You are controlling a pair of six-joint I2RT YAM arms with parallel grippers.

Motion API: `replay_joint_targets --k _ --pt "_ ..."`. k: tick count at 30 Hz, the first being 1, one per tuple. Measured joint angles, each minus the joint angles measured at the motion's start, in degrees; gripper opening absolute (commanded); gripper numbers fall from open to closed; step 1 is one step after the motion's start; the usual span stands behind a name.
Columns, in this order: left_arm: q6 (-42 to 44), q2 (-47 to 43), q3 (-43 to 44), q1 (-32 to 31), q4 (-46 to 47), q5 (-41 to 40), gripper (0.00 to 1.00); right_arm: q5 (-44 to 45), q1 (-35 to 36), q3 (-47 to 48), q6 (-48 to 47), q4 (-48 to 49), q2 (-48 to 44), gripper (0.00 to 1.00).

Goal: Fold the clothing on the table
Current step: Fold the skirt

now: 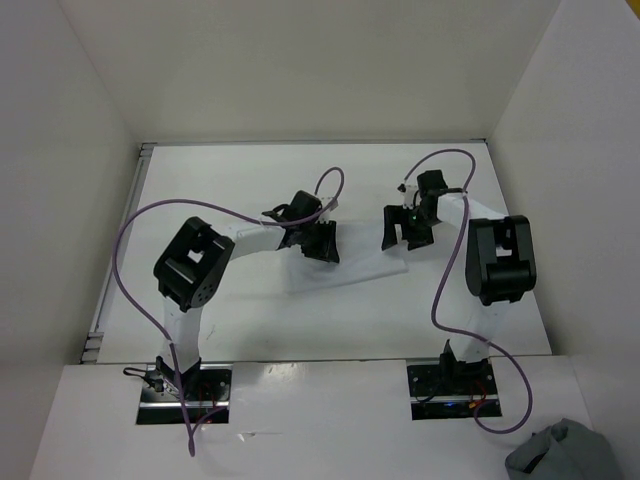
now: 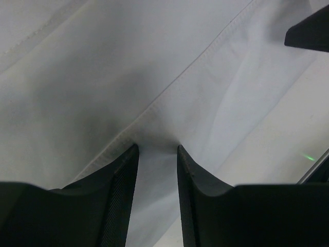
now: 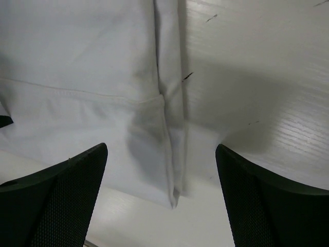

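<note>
- One white clothing lay flat at frame centre on the surface, between two end effectors.
- Left end effector: narrow gap over a hem, cloth in the gap; couldn't tell if gripped.
- Right end effector: wide open over the clothing's edge, holding nothing.
- One grey-blue bundle, lower right corner.
- Two purple cables.

Clothing: thin white woven cloth, matt, soft, w/ stitched seams + faint wrinkles. Table: matt white, fine grain-like streaks, few dark scuffs. Finger pads of right gripper: black matt plastic, fine dotted texture; same on left gripper. Cloth bundle: grey-blue, crumpled.
</note>
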Motion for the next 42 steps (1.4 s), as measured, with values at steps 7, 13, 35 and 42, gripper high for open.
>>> replay_joint_targets --k 7,13,35,42 --pt "0.04 0.09 0.48 -0.52 -0.68 -1.4 0.44 -1.99 -0.72 3.93 -0.48 -1.29 3.98 0.76" --pt "0.02 0.5 1.11 -0.57 -1.07 -1.55 0.44 -8.85 -1.05 6.88 -1.44 -1.62 7.56 0.64" --pt "1.97 -8.13 -1.81 -0.63 -7.5 -9.81 0.46 -11.32 -2.25 5.95 -5.88 -6.43 6.27 0.0" --pt "3.26 -18.38 -6.4 3.67 -9.86 -17.38 0.46 -9.6 -3.45 14.53 -10.56 -15.98 2.99 0.0"
